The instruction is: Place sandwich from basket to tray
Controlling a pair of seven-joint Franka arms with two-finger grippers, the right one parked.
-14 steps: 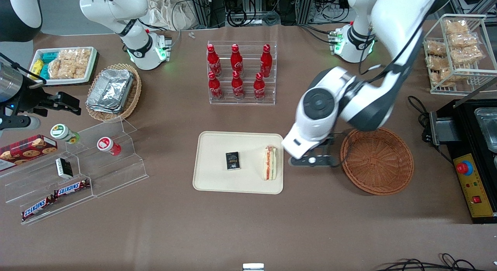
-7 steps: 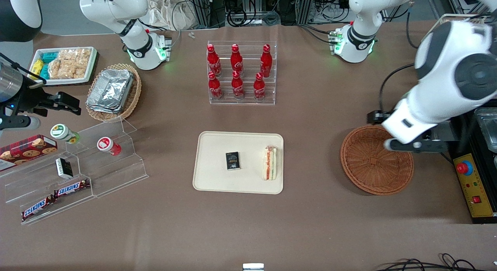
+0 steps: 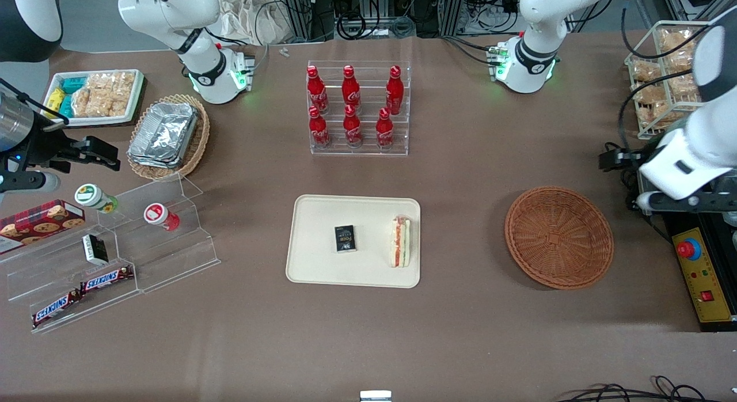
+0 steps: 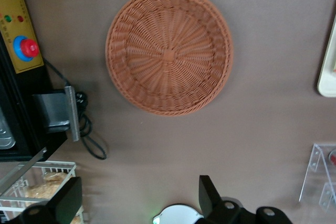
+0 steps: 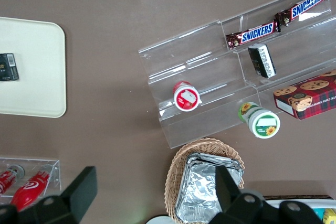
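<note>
The sandwich (image 3: 400, 241), a white wedge with red and green filling, lies on the cream tray (image 3: 314, 217) at the edge nearest the basket. The reddish-brown wicker basket (image 3: 558, 237) (image 4: 169, 51) holds nothing. My left gripper (image 3: 682, 201) (image 4: 139, 199) hovers high above the table at the working arm's end, beside the basket and over the black control box. Its fingers (image 4: 209, 195) are spread wide and open, with nothing between them. A corner of the tray (image 4: 328, 72) shows in the left wrist view.
A small black box (image 3: 345, 238) also lies on the tray. A rack of red cola bottles (image 3: 357, 108) stands farther from the camera. The control box with a red button (image 3: 699, 269) and a wire snack rack (image 3: 673, 79) are near my gripper. Acrylic shelves (image 3: 115, 241) stand toward the parked arm's end.
My arm has swung away from the tray, across the basket, to the working arm's end of the table. The sandwich has stayed where it lay on the tray.
</note>
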